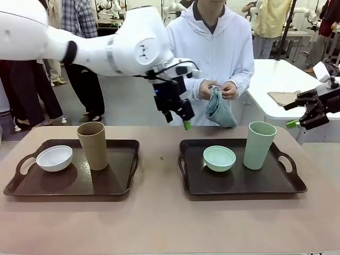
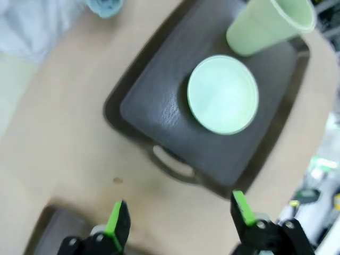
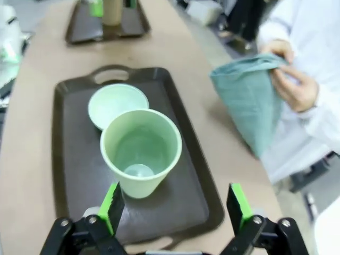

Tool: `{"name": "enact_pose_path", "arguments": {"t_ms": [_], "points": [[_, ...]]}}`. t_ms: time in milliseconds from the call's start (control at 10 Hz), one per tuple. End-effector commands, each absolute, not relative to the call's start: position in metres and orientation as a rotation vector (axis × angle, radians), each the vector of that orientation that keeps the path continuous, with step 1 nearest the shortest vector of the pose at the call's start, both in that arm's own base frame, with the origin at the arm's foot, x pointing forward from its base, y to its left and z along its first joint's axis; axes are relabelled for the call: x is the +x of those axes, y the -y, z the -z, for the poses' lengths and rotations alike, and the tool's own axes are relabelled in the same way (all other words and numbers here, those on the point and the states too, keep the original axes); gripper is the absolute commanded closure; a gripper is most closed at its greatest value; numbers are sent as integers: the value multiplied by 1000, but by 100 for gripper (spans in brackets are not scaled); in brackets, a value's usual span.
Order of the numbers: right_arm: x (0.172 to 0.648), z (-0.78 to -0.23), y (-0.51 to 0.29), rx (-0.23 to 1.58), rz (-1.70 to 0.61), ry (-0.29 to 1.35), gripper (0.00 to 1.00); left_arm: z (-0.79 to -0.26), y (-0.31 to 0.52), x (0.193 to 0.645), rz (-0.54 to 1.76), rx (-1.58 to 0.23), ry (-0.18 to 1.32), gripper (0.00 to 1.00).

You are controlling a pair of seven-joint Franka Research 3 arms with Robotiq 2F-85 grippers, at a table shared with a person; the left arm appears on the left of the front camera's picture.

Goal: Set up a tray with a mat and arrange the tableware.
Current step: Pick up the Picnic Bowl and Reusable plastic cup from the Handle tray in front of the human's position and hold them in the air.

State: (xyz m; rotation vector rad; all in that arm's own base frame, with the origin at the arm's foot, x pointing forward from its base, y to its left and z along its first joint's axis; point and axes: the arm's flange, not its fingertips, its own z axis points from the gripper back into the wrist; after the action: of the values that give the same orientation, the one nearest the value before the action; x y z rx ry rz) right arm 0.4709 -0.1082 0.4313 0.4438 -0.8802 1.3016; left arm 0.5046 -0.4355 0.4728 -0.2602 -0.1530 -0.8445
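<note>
The left tray [image 1: 69, 186] holds the white bowl [image 1: 54, 158] and tan-brown tumbler [image 1: 93, 145]; the right tray [image 1: 239, 183] holds the mint green bowl [image 1: 219, 158] and mint green tumbler [image 1: 258, 144]. Behind them the left gripper [image 1: 178, 121] hovers, jaws apart and empty, as does the right gripper [image 1: 290, 115] past the table's right end. Farther off, a person's hands [image 1: 229, 90] hold a teal cloth [image 1: 220, 111].

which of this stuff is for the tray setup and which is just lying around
For the job: left tray, right tray, white bowl, tan tumbler, mint bowl, mint tumbler, blue-green cloth.
Lying about: beige sheet on the side table.
</note>
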Motion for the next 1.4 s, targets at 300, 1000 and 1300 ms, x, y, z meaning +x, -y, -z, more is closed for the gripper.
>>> {"name": "enact_pose_path", "arguments": {"t_ms": [300, 1000, 1300], "points": [[468, -409, 119, 555, -1471, 744, 0, -451, 514, 524, 741, -253, 154, 0], [467, -407, 112, 555, -1433, 753, 0, -441, 507, 518, 741, -261, 145, 0], [496, -364, 127, 619, -1398, 724, 0, -451, 511, 482, 407, -26, 141, 0]]}}
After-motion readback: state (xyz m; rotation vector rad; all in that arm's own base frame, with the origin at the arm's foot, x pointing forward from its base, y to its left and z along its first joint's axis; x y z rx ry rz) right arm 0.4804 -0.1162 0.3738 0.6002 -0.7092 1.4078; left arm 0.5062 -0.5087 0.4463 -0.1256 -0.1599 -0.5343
